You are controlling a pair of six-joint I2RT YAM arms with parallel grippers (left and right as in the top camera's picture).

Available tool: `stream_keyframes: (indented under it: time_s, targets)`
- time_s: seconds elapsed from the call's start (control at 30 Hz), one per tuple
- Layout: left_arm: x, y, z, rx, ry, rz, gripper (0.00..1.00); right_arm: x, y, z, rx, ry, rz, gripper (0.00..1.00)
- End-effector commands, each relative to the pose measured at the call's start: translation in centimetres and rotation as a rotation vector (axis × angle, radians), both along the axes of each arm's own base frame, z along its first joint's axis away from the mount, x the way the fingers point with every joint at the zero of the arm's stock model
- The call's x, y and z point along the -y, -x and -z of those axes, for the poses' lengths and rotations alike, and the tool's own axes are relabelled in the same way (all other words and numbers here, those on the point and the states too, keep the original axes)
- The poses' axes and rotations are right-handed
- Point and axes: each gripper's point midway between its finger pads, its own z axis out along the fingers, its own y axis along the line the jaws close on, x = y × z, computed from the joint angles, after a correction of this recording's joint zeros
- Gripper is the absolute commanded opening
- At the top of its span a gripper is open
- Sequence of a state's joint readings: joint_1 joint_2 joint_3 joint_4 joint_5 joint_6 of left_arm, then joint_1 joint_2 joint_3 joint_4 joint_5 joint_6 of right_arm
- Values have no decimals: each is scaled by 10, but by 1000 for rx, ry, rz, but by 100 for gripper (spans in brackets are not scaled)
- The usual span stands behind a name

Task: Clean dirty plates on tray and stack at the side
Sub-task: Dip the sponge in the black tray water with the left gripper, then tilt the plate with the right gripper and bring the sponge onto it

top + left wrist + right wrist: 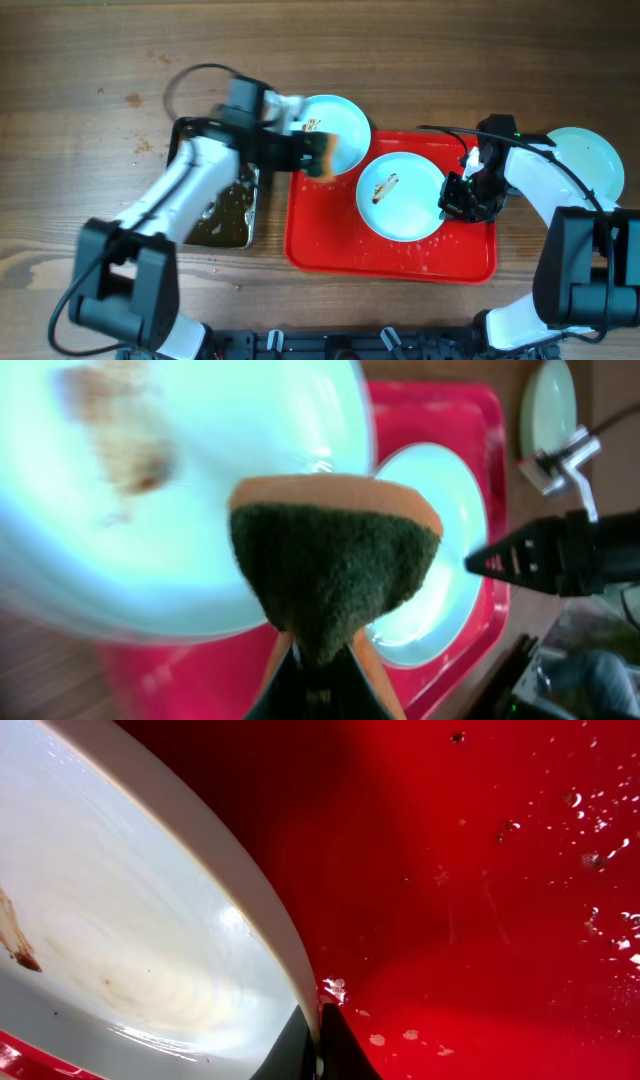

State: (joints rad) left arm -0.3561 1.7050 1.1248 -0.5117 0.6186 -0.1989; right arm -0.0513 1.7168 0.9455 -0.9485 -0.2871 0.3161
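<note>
The red tray [330, 240] holds a pale-blue plate [410, 205] with a brown smear. My right gripper [462, 197] is shut on this plate's right rim [250, 910], seen close in the right wrist view. A second smeared plate [345, 125] lies at the tray's top-left corner, partly off it. My left gripper [305, 152] is shut on an orange sponge with a dark green pad [335, 575], at that plate's lower edge [180, 510]. A third plate [590, 160] lies on the table to the right of the tray.
A dark metal pan with brownish liquid [225, 215] sits left of the tray, under my left arm. Water drops speckle the tray floor [500, 920]. Black cables run behind both arms.
</note>
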Motion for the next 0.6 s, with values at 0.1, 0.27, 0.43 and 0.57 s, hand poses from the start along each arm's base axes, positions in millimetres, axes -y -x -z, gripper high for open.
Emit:
stream_keyframes:
  time_s: [0.1,0.27,0.43,0.57]
  targets:
    - [66,26,18,99,-161,30,4,-2,3,0,-2,-15,-23,4]
    - [84,45,47,152,-293,94,4,-9,3,-1,10,-34,-74,4]
    - [87,51,63,131,-317,115,4,-34,6,0,19,-31,-166,4]
    - [87,51,63,130,-318,114,4,-53,7,1,20,-15,-183,4]
